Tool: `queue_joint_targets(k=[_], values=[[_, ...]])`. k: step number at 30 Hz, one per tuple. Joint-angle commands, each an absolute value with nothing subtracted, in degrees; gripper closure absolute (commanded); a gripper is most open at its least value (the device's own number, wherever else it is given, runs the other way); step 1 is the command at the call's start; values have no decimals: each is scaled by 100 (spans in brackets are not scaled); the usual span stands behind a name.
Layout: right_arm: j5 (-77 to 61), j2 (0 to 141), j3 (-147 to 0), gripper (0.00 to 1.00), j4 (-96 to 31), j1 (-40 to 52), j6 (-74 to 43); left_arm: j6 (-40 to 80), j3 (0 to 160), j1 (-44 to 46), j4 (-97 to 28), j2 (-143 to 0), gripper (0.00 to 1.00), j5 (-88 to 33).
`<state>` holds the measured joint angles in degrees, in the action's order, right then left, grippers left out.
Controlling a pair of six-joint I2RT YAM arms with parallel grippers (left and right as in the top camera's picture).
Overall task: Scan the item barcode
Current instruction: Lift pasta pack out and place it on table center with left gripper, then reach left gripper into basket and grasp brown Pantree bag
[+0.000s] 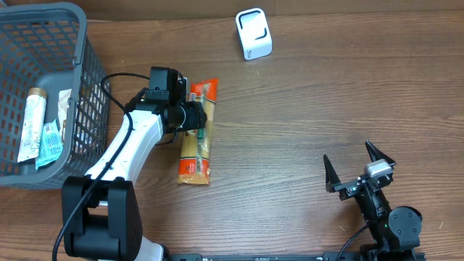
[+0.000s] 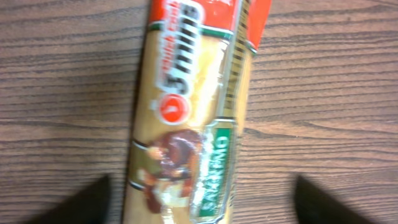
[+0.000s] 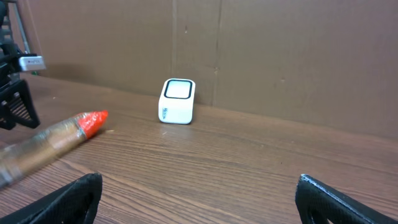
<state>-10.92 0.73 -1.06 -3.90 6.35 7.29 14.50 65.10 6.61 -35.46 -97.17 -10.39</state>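
Note:
The item is a long tan snack package (image 1: 196,148) with red ends, lying flat on the wooden table left of centre. My left gripper (image 1: 193,114) hovers over its upper half. In the left wrist view the package (image 2: 193,93) runs up the middle, and my left gripper (image 2: 202,205) is open, its dark fingers (image 2: 93,200) standing apart from both sides of the wrapper. No barcode shows on the printed face. The white barcode scanner (image 1: 254,34) stands at the far edge. My right gripper (image 1: 351,155) sits open and empty at the near right; its wrist view shows the scanner (image 3: 177,101) and the package (image 3: 50,143).
A grey plastic basket (image 1: 43,22) stands at the far left, holding a white tube (image 1: 32,123) and a blue packet (image 1: 49,141). A brown cardboard wall (image 3: 280,56) rises behind the scanner. Bare wood lies between the package and my right gripper (image 3: 199,199).

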Motion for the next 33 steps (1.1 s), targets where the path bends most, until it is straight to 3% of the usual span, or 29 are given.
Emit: queue_joint_targets(k=[1, 9, 17, 25, 33], values=[[-1031, 16, -47, 0, -355, 624, 696, 1518, 6689, 631, -3583, -9504, 0, -943], [-1031, 16, -47, 0, -355, 624, 694, 1026, 8545, 73, -4729, -8897, 0, -534], [-1028, 16, -47, 0, -355, 624, 694, 941, 10890, -1907, -5795, -8665, 0, -534], [-1031, 16, -47, 0, -355, 624, 694, 797, 10506, -3861, -5341, -8886, 0, -788], [-1031, 16, -47, 0, -355, 624, 694, -185, 9664, -4049, -4711, -9876, 0, -1138]])
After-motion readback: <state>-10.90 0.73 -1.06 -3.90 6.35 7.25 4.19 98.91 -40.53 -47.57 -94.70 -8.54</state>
